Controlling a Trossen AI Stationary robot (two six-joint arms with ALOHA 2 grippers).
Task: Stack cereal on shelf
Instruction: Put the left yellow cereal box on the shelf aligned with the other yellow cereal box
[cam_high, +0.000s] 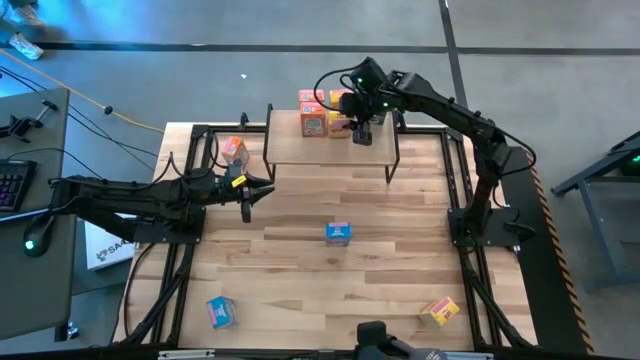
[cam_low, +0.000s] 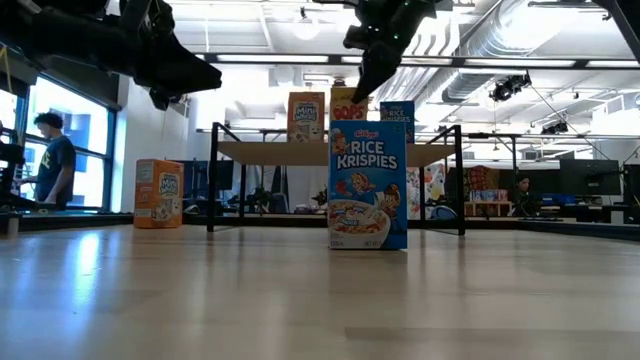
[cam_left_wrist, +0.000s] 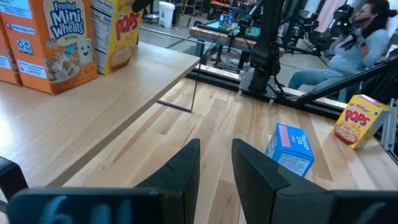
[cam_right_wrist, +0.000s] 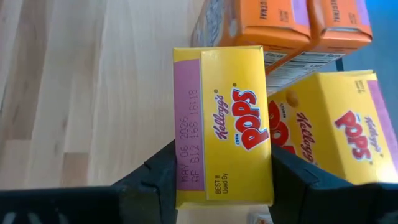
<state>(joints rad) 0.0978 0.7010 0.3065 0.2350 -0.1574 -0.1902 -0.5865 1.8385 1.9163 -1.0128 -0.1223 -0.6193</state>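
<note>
While your right gripper (cam_high: 361, 128) hangs over the far end of the shelf (cam_high: 300, 152), its fingers (cam_right_wrist: 155, 174) are clamped on the two sides of a yellow Pops box (cam_right_wrist: 222, 124), seen end-on from the wrist with its top flap facing the camera. Just beside that held box stand a second yellow box (cam_right_wrist: 339, 124) and two orange boxes (cam_right_wrist: 298, 22), all close together on the shelf top beneath the gripper; whether the held box rests on the wood or sits just above it, you cannot tell. Your left gripper (cam_high: 247, 193) holds nothing: its fingers (cam_left_wrist: 180, 168) stand a little apart with only air between them, and it hovers off the near long edge of the shelf, pointing along the table (cam_high: 380, 260). Behind that gripper, toward the table's far left corner, a third orange box (cam_high: 233, 150) stands on the tabletop. Ahead of it and off to one side, a blue Rice Krispies box (cam_high: 338, 233) stands upright in the middle of the table, well apart from both grippers. Farther out, near the front edge, another blue box (cam_high: 220, 311) is on the left and a yellow box (cam_high: 439, 312) stands turned at an angle on the right.
</note>
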